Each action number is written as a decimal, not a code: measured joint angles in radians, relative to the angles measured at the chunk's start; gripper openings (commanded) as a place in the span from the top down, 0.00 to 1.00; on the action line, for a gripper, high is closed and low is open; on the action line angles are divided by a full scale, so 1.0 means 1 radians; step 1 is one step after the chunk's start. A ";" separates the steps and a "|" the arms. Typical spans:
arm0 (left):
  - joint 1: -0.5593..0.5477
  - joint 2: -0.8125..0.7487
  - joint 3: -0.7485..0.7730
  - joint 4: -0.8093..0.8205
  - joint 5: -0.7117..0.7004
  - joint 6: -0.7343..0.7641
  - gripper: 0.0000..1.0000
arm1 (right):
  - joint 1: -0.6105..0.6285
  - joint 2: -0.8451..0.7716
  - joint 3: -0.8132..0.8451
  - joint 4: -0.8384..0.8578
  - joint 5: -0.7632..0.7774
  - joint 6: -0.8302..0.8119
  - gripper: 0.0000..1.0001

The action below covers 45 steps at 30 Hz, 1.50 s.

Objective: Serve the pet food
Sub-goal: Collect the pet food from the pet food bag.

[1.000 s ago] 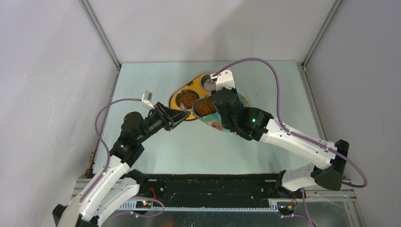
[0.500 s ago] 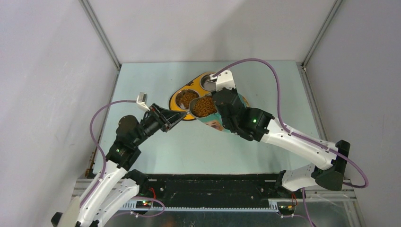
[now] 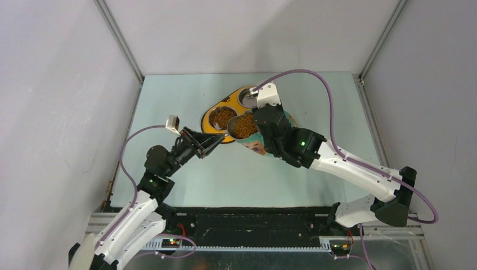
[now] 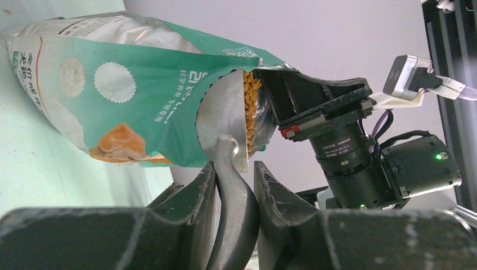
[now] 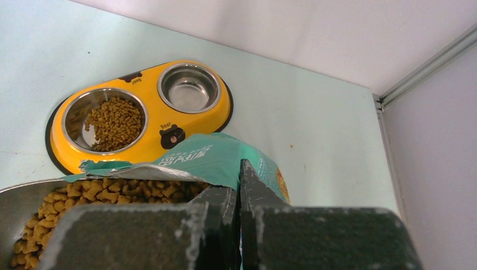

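Overhead, the left tool [image 3: 209, 142] is clenched on the handle of a metal scoop [image 3: 232, 133] heaped w/ pet food [image 3: 244, 127], held at the mouth of the teal bag [image 3: 256, 146] approx. mid-counter [image 3: 185, 169]. The right tool [image 5: 239, 188] is pinched shut on the bag's torn top edge; the right wrist view shows that grip. That view also gives the yellow double feeder [image 5: 132, 154] toward the counter's far edge: more kibble lies in the bowl nearer the left edge [image 5: 76, 128], and the other bowl [image 5: 188, 90] shows shiny steel. Only the left wrist view shows the handle b/w the fingers [image 4: 194, 197].
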 measured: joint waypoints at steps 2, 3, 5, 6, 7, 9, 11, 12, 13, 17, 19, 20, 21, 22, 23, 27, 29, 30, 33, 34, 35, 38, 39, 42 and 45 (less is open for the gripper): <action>0.000 0.016 -0.002 0.022 0.004 -0.010 1.00 | 0.000 0.000 0.000 0.004 0.008 -0.007 1.00; 0.000 0.026 -0.002 0.032 0.008 -0.014 1.00 | 0.000 0.000 0.000 0.006 0.011 -0.011 1.00; 0.000 0.044 -0.001 0.049 0.012 -0.019 1.00 | 0.000 0.000 0.000 0.007 0.019 -0.021 1.00; 0.000 0.054 0.000 0.058 0.016 -0.020 1.00 | 0.000 0.000 0.000 0.008 0.023 -0.027 1.00; -0.001 0.069 0.004 0.067 0.018 -0.021 1.00 | 0.000 0.000 0.000 0.010 0.025 -0.031 1.00; -0.005 0.099 0.019 0.074 0.025 -0.020 1.00 | -0.002 0.000 0.000 0.013 0.029 -0.045 1.00; -0.011 0.134 0.044 0.077 0.031 -0.018 1.00 | -0.002 0.000 0.001 0.019 0.036 -0.056 1.00; -0.015 0.152 0.061 0.074 0.036 -0.016 1.00 | -0.006 0.000 0.002 0.023 0.043 -0.065 1.00; -0.021 0.172 0.082 0.063 0.039 -0.009 1.00 | -0.008 0.000 0.003 0.026 0.048 -0.072 1.00; -0.058 0.200 0.225 -0.144 0.007 0.076 1.00 | -0.017 0.005 0.014 0.030 0.074 -0.097 1.00; -0.083 0.199 0.315 -0.292 -0.031 0.138 1.00 | -0.018 0.007 0.017 0.032 0.083 -0.105 1.00; -0.091 0.198 0.351 -0.354 -0.047 0.164 1.00 | -0.018 0.009 0.018 0.036 0.086 -0.111 1.00; -0.096 0.195 0.385 -0.410 -0.063 0.187 1.00 | -0.018 0.011 0.018 0.041 0.088 -0.117 1.00; -0.100 0.189 0.416 -0.468 -0.080 0.211 1.00 | -0.018 0.012 0.018 0.045 0.089 -0.122 1.00; -0.103 0.183 0.439 -0.514 -0.094 0.227 1.00 | -0.018 0.014 0.018 0.049 0.087 -0.124 1.00; -0.106 0.167 0.484 -0.619 -0.120 0.260 1.00 | -0.007 0.016 0.018 0.050 0.081 -0.125 1.00; -0.108 0.156 0.504 -0.662 -0.131 0.275 1.00 | -0.002 0.016 0.017 0.049 0.075 -0.125 1.00; -0.108 0.146 0.508 -0.675 -0.137 0.282 1.00 | -0.002 0.016 0.017 0.049 0.072 -0.125 1.00; -0.108 0.126 0.509 -0.692 -0.150 0.290 1.00 | 0.000 0.016 0.017 0.050 0.074 -0.125 1.00; -0.108 0.127 0.510 -0.694 -0.150 0.291 1.00 | 0.000 0.016 0.017 0.050 0.077 -0.125 1.00; -0.108 0.130 0.515 -0.700 -0.149 0.294 1.00 | 0.000 0.016 0.017 0.050 0.078 -0.125 1.00; -0.108 0.146 0.550 -0.726 -0.149 0.312 1.00 | 0.000 0.016 0.017 0.051 0.084 -0.127 1.00; -0.108 0.144 0.551 -0.726 -0.149 0.315 1.00 | 0.000 0.016 0.017 0.051 0.085 -0.128 1.00; -0.108 0.129 0.548 -0.736 -0.156 0.317 1.00 | 0.002 0.016 0.017 0.051 0.085 -0.131 1.00; -0.108 0.119 0.548 -0.745 -0.159 0.323 1.00 | 0.005 0.016 0.017 0.051 0.089 -0.141 1.00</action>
